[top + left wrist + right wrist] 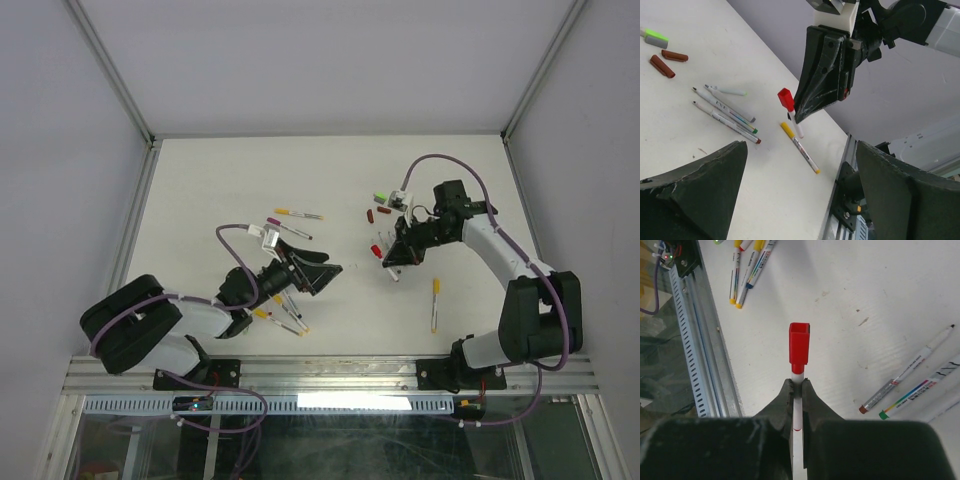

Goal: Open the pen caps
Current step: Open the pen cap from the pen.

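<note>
While tight on the white barrel (797, 407), right claw (797, 385) just short of red cap (799, 342); left claw (801, 150) apart.

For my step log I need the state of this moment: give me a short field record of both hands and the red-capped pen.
right hand: shut on thin white pen barrel
red square plastic cap: on that pen's end, beyond the fingertips
left hand: open, holding nothing, apart from the pen
loose dark red caps: two, lying close together on the white table
cap removal: not yet done

Pen (797, 371) in right gripper (797, 385); loose caps (662, 66) seemingly behind.
</note>
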### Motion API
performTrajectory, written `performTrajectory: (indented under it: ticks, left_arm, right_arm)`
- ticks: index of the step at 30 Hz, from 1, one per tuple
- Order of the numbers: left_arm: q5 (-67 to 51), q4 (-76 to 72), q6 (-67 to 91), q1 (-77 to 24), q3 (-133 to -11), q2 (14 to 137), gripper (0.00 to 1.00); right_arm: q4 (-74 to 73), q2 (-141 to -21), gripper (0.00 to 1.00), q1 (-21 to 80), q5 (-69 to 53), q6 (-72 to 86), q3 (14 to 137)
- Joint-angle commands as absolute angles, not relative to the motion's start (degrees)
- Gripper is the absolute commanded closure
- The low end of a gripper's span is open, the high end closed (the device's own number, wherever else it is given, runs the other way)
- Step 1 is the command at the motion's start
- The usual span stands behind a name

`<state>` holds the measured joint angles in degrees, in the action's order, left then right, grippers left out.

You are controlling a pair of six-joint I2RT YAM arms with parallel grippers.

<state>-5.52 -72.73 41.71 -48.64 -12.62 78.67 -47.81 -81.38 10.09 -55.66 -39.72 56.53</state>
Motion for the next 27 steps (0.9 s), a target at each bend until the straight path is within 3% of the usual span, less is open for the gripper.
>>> performTrajectory:
  ticks: [1, 12, 27]
  left_arm:
    - [-4.00, -84.03, 40.14, -49.31, -17.71, 84.07, 0.09]
    - [-4.71, -85.11, 43.25, -51.52, -27.08, 96.24, 0.18]
    - [9.17, -76.89, 48.77, -56.63, -32.24, 101.31, 0.30]
  right_arm:
    - [-48.31, -81.76, 1.00, 11.69, -60.78, -41.72, 58.18]
    - [-48.78, -82.70, 1.00, 13.25, -62.45, -42.18, 58.45]
    - [-47.18, -83.23, 1.00, 13.87, -61.13, -40.81, 58.19]
